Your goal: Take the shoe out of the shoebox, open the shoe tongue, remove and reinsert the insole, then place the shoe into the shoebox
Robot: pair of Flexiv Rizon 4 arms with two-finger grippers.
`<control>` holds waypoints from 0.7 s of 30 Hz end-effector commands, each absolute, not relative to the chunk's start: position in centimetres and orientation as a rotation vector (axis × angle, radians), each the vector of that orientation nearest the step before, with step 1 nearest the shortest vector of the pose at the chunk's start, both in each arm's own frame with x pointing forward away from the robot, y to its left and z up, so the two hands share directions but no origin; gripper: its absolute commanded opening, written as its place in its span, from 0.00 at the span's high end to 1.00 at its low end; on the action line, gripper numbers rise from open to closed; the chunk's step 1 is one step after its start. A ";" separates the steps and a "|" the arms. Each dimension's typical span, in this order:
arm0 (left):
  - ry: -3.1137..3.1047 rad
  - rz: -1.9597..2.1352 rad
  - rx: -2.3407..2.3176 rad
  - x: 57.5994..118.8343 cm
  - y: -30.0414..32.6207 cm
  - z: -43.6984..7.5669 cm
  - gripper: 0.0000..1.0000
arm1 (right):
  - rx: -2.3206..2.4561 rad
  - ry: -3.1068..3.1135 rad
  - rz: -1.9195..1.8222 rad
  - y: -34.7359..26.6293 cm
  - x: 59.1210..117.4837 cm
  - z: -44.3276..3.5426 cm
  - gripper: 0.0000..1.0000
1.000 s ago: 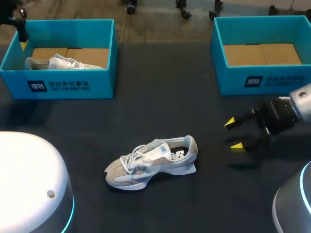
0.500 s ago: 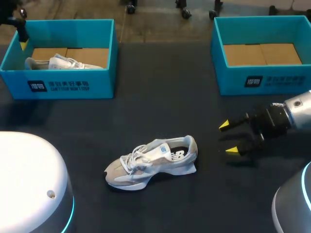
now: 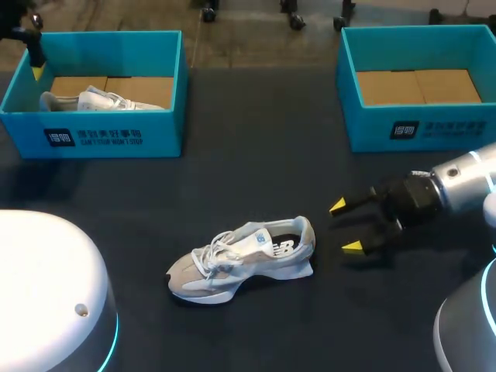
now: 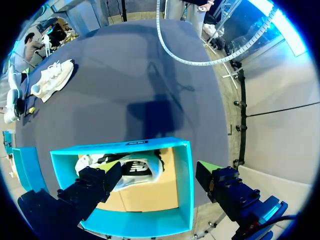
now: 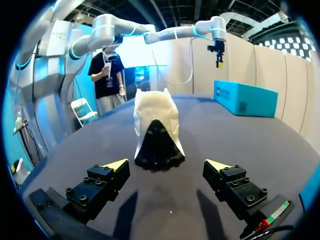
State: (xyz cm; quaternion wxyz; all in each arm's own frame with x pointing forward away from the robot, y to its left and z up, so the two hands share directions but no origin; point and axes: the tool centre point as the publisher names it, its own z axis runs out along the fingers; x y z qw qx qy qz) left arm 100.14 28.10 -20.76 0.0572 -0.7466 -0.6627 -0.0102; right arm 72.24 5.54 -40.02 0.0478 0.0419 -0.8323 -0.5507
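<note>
A pale grey-and-cream running shoe (image 3: 242, 260) with white laces, a soft mesh toe and a chunky white sole stands upright on the matte black table (image 3: 256, 155). It is out of both boxes, with dark tabletop showing on every side of it. Its heel points toward the right gripper (image 3: 346, 226), which hangs low just beside the heel but apart from it, yellow-tipped fingers spread wide and holding nothing. The right wrist view meets the shoe (image 5: 156, 135) heel-on, its pale back with a dark triangular patch low down ahead of the gap between the spread fingers of the right gripper (image 5: 166, 164). At the table's far left, a straight-walled teal shoebox (image 3: 101, 132) with a brown card floor holds a second shoe (image 3: 101, 99), lying against the near wall. The left gripper (image 4: 160, 169) hovers above that box's rim, fingers parted and touching nothing. A matching shoebox (image 3: 418, 128) sits at the far right, well apart from the shoe
</note>
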 end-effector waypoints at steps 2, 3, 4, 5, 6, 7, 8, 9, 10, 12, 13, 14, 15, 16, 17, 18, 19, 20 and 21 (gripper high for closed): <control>-2.008 -0.034 -2.265 100.1 28.1 -20.7 0.00 | 0.156 -2.525 -1.692 7.1 72.0 -40.5 0.00; -2.008 -0.034 -2.265 100.1 28.1 -20.7 0.00 | 0.164 -2.521 -1.696 7.4 71.9 -40.6 0.00; -2.008 -0.034 -2.265 100.1 28.1 -20.7 0.00 | 0.170 -2.517 -1.697 7.6 71.8 -40.6 0.00; -2.008 -0.034 -2.265 100.1 28.1 -20.7 0.00 | 0.175 -2.512 -1.698 7.9 71.8 -40.7 0.00; -2.008 -0.034 -2.265 100.1 28.1 -20.7 0.00 | 0.180 -2.506 -1.699 8.1 71.7 -40.8 0.00; -2.008 -0.034 -2.265 100.1 28.1 -20.7 0.00 | 0.188 -2.498 -1.703 8.4 71.7 -40.9 0.00; -2.008 -0.034 -2.265 100.1 28.1 -20.7 0.00 | 0.194 -2.494 -1.705 8.6 71.7 -41.0 0.00; -2.008 -0.034 -2.265 100.1 28.1 -20.7 0.00 | 0.198 -2.490 -1.708 8.9 71.7 -41.0 0.00; -2.008 -0.034 -2.265 100.1 28.1 -20.7 0.00 | 0.204 -2.485 -1.712 9.1 71.7 -41.0 0.00; -2.008 -0.034 -2.265 100.1 28.1 -20.7 0.00 | 0.214 -2.479 -1.718 9.6 71.6 -41.0 0.00; -2.008 -0.034 -2.265 100.1 28.1 -20.7 0.00 | 0.222 -2.477 -1.716 9.8 71.5 -41.0 0.00; -2.008 -0.034 -2.265 100.1 28.1 -20.7 0.00 | 0.236 -2.472 -1.715 10.1 71.4 -41.0 0.00; -2.008 -0.034 -2.265 100.1 28.1 -20.7 0.00 | 0.247 -2.469 -1.704 10.4 71.3 -40.9 0.00; -2.008 -0.034 -2.265 100.1 28.1 -20.7 0.00 | 0.248 -2.469 -1.696 10.7 71.3 -40.9 0.00; -2.008 -0.034 -2.265 100.1 28.1 -20.7 0.00 | 0.258 -2.464 -1.695 11.0 71.2 -41.0 0.00; -2.008 -0.034 -2.265 100.1 28.1 -20.7 0.00 | 0.263 -2.461 -1.695 11.2 71.1 -41.0 0.00; -2.008 -0.034 -2.265 100.1 28.1 -20.7 0.00 | 0.266 -2.459 -1.694 11.4 71.1 -41.0 0.00; -2.008 -0.034 -2.265 100.1 28.1 -20.7 0.00 | 0.271 -2.456 -1.694 11.6 71.0 -41.1 0.00; -2.008 -0.034 -2.265 100.1 28.1 -20.7 0.00 | 0.274 -2.453 -1.697 11.8 70.9 -41.1 0.00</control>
